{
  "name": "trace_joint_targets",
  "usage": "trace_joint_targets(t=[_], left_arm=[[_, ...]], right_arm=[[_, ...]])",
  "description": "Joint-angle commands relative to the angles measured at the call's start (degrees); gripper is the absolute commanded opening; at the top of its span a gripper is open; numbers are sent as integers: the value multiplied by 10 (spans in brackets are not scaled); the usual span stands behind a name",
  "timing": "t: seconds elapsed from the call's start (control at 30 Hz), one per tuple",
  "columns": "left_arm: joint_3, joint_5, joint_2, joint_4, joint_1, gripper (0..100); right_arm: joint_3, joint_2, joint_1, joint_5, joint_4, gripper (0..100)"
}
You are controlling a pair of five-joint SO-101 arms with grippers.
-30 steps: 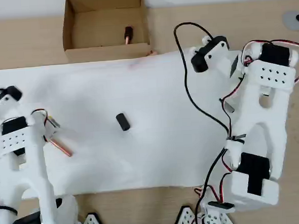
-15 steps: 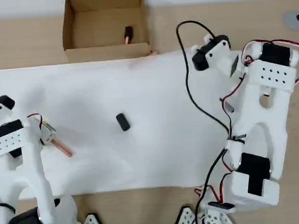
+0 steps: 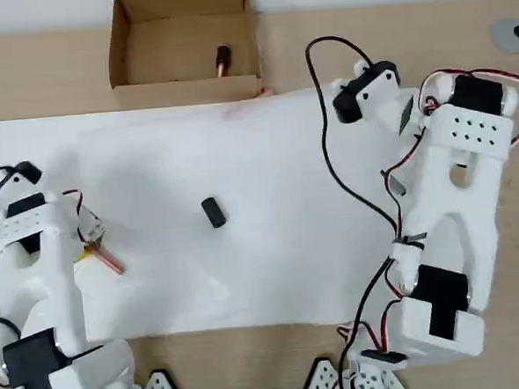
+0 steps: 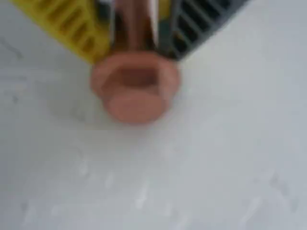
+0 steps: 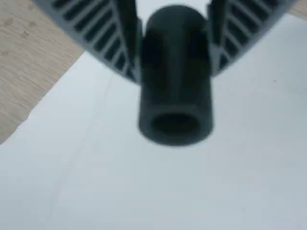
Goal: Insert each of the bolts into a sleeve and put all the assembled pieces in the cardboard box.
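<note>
Currently mating step; left gripper (image 4: 136,28) pinches a bolt (image 4: 135,88) at the left edge of the white sheet (image 3: 290,263); right gripper (image 5: 175,43) clamps a sleeve (image 5: 176,96) well apart; next, probably: bring them together, axes aligned.

A white sheet (image 3: 271,247) covers most of a light wooden table (image 3: 41,76); bare wood borders it, with a small grey disc (image 3: 507,31) beyond the sheet's far right corner.

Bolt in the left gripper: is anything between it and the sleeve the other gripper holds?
Only a loose sleeve, flat on the sheet, roughly between the bolt in the left gripper and the held sleeve in the right gripper. Lifted, the bolt could probably clear it.
</note>
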Motion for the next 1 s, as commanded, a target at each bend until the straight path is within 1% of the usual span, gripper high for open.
trace_joint_targets(t=[0.0,0.1,0.2,0.3,0.43,0.53,0.63,0.73,0.9,0.97], left_arm=[[-3,-14,24,-17,-8,8],[-4,-11,11,-17,-13,9],[-4,-11,-42,-13,-13,9],[-18,-11,-145,-10,-14,9],[-26,-17,-334,-12,4,9],[-18,-58,-465,-24,47,9],[33,-93,-574,-58,105,8],[84,-129,-666,-92,141,8],[159,-171,-805,-178,153,8],[200,-186,-844,-210,153,7]], right_arm=[[-2,-29,-5,-7,8,11],[-2,-29,-5,-7,8,11],[-2,-29,-5,-7,8,11],[-5,-29,-5,-7,8,11],[-13,-29,-16,-25,-5,11],[-48,-29,-51,-57,-20,11],[-109,-37,-96,-77,-19,11],[-163,-80,-155,-84,-18,11],[-193,-208,-272,-87,-14,11],[-184,-255,-297,-110,-6,11]])
